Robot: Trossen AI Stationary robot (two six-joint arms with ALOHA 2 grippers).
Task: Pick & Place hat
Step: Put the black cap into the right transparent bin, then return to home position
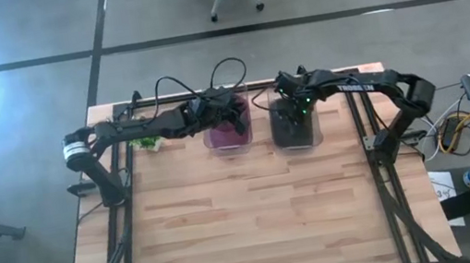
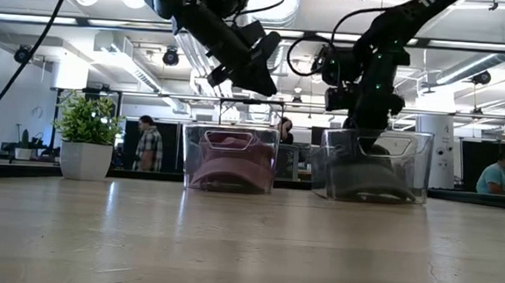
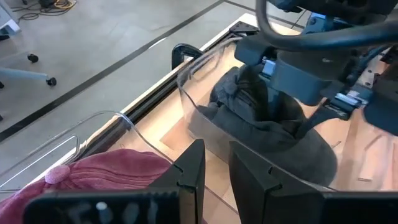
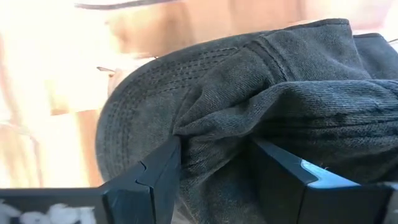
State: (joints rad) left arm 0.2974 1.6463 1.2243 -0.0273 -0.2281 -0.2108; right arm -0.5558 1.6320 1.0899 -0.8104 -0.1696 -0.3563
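Two clear bins stand side by side at the table's far edge. The left bin point(image 2: 188, 142) holds a pink hat point(image 3: 93, 177) lying on the bin's floor. The right bin point(image 2: 420, 152) holds a dark grey hat point(image 3: 267, 130). My left gripper point(image 3: 216, 155) hovers above the left bin's rim, its fingers a little apart with nothing between them. My right gripper point(image 4: 217, 162) reaches down into the right bin and is part open at the grey hat. My right gripper has a bunched fold of the grey hat's crown point(image 4: 214, 134) between its two parted fingers, coming steeply from above. Creases run out from the fold. The crown stands up in a peak under the fingers, while the brim point(image 3: 311, 155) sits low inside the bin.
A potted plant point(image 2: 88, 123) stands at the far left of the table, beside the left arm. Black frame rails point(image 1: 126, 213) run along the table's sides. The wide near part of the wooden top point(image 1: 250, 232) holds nothing. People and desks show in the room behind.
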